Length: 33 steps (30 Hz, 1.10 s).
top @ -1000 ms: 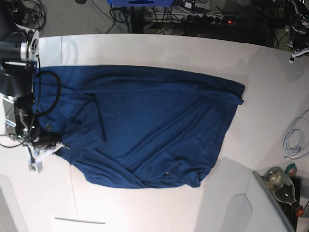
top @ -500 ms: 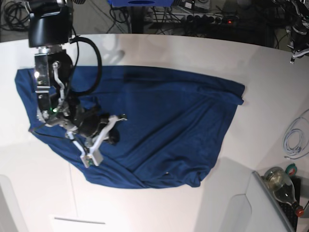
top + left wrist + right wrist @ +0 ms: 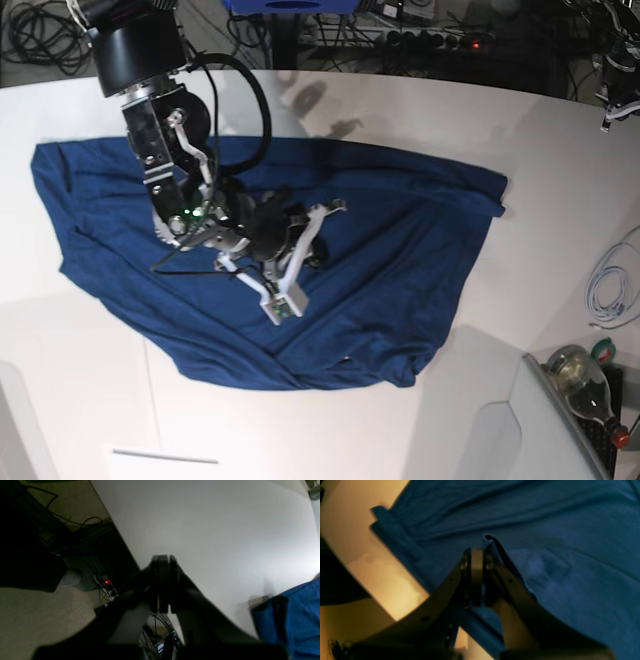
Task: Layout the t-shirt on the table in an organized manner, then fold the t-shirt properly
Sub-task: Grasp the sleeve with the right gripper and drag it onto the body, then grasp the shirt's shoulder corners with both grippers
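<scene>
T-shirt (image 3: 380, 260) lies spread across the table (image 3: 540, 160), mid-left to centre. Right hand (image 3: 318, 232) sits over the shirt's middle — pinching a fold. Left hand (image 3: 161, 560) above the table's far edge, well apart from the shirt.

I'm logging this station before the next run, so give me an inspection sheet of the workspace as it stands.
Surface: white table, bare around the cloth.
Job's things: navy t-shirt spread out but rumpled, with creases and a bunched lower edge; not folded.
Clutter: glass bottle at the near right corner.
Grippers: right hand shut above the shirt, a fold of fabric against it; whether it grips the cloth cannot be told. Left hand shut, empty, over the bare table edge.
Cables: white cord coiled at the right edge.
Surroundings: dark floor cables and a power strip with a red light beyond the table.
</scene>
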Tool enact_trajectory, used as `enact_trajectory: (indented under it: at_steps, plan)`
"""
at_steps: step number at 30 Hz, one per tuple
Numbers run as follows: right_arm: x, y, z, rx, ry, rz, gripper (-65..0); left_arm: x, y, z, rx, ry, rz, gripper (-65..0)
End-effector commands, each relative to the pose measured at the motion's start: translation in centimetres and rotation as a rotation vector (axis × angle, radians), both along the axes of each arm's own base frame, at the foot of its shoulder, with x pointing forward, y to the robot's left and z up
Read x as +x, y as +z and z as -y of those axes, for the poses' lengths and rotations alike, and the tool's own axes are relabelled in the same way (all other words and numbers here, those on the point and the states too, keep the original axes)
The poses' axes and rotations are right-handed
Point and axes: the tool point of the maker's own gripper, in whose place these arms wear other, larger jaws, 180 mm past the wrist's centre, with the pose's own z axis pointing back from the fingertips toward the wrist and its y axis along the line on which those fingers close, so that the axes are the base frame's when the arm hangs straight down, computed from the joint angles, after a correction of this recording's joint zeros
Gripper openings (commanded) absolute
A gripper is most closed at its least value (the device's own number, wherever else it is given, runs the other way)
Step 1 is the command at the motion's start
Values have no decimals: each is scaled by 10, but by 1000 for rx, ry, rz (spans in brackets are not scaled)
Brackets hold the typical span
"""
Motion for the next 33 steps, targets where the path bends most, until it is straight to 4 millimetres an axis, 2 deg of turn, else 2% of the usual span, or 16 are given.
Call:
enact_trajectory:
  at_steps: [1,7,14,16,18,20,21,24,27,30,33]
  plan:
    - [11,21,-14,47,9,56,-650,3,14,-10,46,-4,18,-650]
    - [8,30,-37,70,54,71,-650,3,14,-10,46,-4,18,-650]
    - [9,27,-35,69,25,51,-645,3,14,-10,46,-4,18,-650]
    - [8,24,-37,69,29,41,-599,3,14,-10,46,-4,19,-650]
    - [-1,27,-51,75,70,45,-509,4,13,-9,44,-7,18,-650]
    - [-7,31,-60,75,106,61,-416,15,8,3,28,-51,15,-650]
    - [-6,33,-58,70,107,73,-387,19,5,9,23,-76,8,-650]
    - [0,35,-27,27,79,112,-372,37,0,30,6,-157,3,-650]
    - [0,41,21,11,-21,143,-372,51,-6,54,-12,-241,2,-650]
    - [-14,43,69,-18,-117,156,-369,71,-7,75,14,-352,70,-650]
    - [-30,42,103,-52,-187,151,-371,78,-14,88,5,-403,124,-650]
